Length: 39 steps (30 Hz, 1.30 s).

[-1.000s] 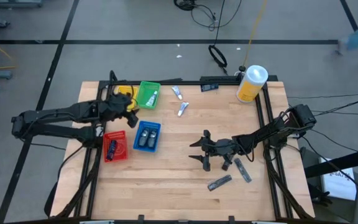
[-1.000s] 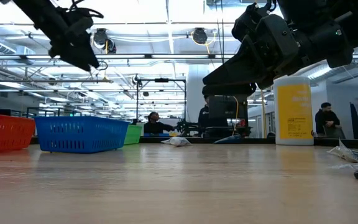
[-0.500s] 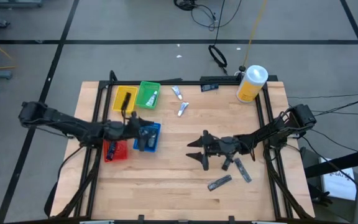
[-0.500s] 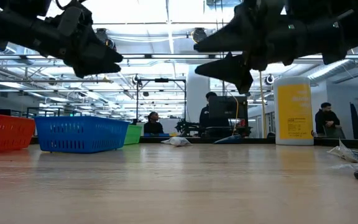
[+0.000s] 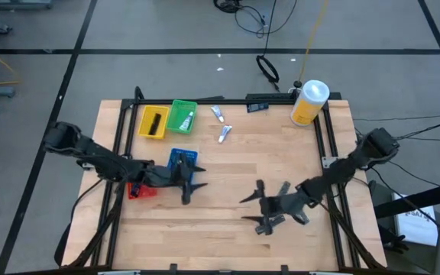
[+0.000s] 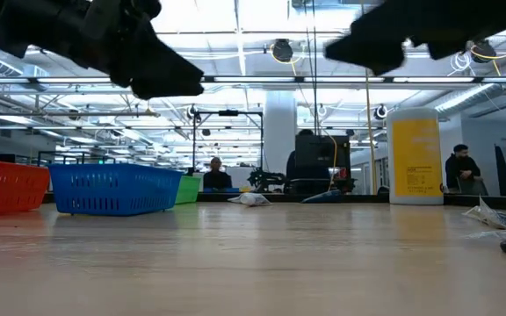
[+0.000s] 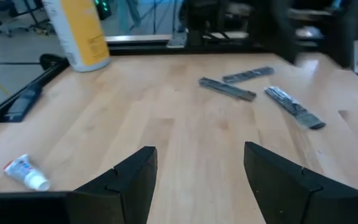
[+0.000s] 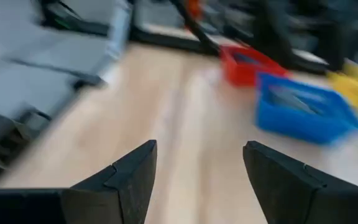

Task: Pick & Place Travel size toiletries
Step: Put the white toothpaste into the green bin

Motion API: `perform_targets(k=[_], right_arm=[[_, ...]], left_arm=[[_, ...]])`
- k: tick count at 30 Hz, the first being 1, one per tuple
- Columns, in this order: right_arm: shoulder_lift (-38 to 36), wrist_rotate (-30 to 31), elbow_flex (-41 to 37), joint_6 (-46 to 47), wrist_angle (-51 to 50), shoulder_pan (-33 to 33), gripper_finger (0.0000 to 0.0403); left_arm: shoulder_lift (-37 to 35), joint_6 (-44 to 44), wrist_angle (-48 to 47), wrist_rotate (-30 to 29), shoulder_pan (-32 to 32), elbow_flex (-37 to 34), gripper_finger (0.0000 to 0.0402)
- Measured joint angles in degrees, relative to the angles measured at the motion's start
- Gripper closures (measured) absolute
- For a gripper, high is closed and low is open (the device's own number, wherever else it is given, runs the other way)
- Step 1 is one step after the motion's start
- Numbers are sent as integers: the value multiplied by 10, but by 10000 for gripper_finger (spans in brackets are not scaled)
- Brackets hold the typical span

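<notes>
a tube in green tray [image 5: 182, 116], dark piece in yellow tray [image 5: 153, 122]

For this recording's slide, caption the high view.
Both open grippers, left gripper and right gripper, hover empty mid-table; two tubes lie loose near the green tray.

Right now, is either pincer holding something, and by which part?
Nothing is held. The left pincer and the right pincer are both open and empty above the wooden table.

Red tray [image 5: 140, 190] half hidden under left arm; blue tray [image 8: 304, 111] blurred in right wrist view
</notes>
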Motion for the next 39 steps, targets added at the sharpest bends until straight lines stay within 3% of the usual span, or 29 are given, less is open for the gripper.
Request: perform_targets(k=[3,7,10,14,17,20,26,34,39], right_arm=[[-46,37,2,66,-127,21,170],[-102,65,2,239,-288,27,177],[-110,106,-18,334,-305,26,185],[-80,163,-60,355,-203,26,193],[-37,208,-88,351,-66,19,198],[18,227,-103,334,61,13,201],[122,229,-105,301,201,11,202],[171,227,-105,298,249,11,202],[167,226,-105,288,255,11,202]], left_arm=[[39,10,-20,0,-9,43,163],[101,-32,-66,-23,-6,112,163],[150,-105,-151,-31,28,186,163],[215,-156,-356,-34,83,300,163],[261,-160,-440,-64,128,363,163],[300,-160,-442,-61,179,399,163],[352,-181,-435,-1,271,416,163],[396,-187,-369,54,305,417,163],[409,-188,-373,3,300,417,191]])
